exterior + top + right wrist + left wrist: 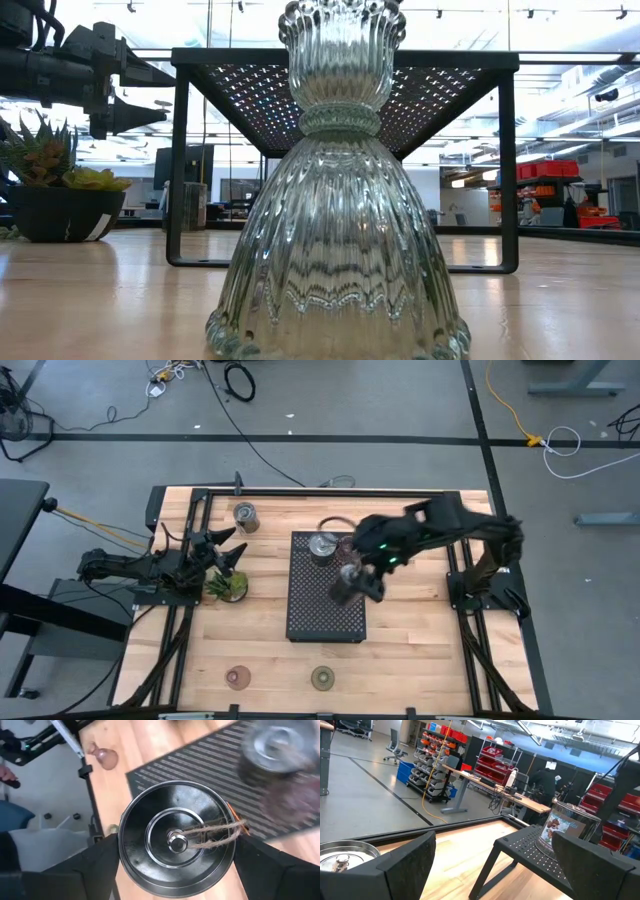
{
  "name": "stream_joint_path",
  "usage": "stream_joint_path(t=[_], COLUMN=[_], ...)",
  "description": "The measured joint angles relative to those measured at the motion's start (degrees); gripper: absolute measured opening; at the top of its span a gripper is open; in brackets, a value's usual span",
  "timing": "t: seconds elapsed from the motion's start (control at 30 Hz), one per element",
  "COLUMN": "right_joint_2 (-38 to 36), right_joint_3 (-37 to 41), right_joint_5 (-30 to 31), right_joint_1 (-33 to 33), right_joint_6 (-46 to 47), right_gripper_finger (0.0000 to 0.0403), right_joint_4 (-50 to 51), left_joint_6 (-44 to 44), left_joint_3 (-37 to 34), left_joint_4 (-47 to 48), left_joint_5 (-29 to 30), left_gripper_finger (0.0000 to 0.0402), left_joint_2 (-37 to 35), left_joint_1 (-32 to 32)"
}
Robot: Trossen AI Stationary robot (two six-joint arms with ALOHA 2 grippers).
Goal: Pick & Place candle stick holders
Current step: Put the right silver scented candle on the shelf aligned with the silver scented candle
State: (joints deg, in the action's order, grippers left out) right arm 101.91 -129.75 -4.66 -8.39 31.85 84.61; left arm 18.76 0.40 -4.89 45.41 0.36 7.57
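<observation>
My right gripper (175, 865) clamps a lidded jar (175, 842) over the tray (325, 610) mid-frame; another sits there, one still off-tray.

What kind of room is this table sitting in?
Probably a robotics lab or workshop: red parts-bin racks stand behind work desks, loose cables trail over the grey concrete floor, and a person is at a bench.

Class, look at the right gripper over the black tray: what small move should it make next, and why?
Probably lower the lidded jar straight down and then open. The right gripper grips it on both sides above the black perforated tray, beside another lidded jar, and whether it rests there yet is unclear.
</observation>
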Motion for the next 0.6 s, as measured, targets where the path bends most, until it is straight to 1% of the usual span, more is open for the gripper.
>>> stream_joint_path(t=[0.1,0.23,0.47,0.6], right_joint_2=[2.9,5.8,10.5,12.6], right_joint_3=[0.0,0.1,0.0,0.1], right_joint_5=[-2.1,-2.3,-2.1,-2.1], right_joint_1=[0.0,0.4,1.3,2.3], right_joint_6=[-1.0,-1.2,-1.0,-1.0], right_gripper_finger=[0.0325,0.0325,0.0325,0.0325], right_joint_4=[-2.7,-4.1,-9.8,-10.5], left_joint_6=[0.0,0.0,0.1,0.1], left_joint_3=[0.0,0.0,0.0,0.0], left_joint_4=[0.0,0.0,0.0,0.0], left_joint_5=[0.0,-0.1,-0.2,-0.2], left_gripper_finger=[0.0399,0.0399,0.0399,0.0399], left_joint_2=[0.0,0.0,0.0,0.0], left_joint_1=[0.0,0.0,0.0,0.0])
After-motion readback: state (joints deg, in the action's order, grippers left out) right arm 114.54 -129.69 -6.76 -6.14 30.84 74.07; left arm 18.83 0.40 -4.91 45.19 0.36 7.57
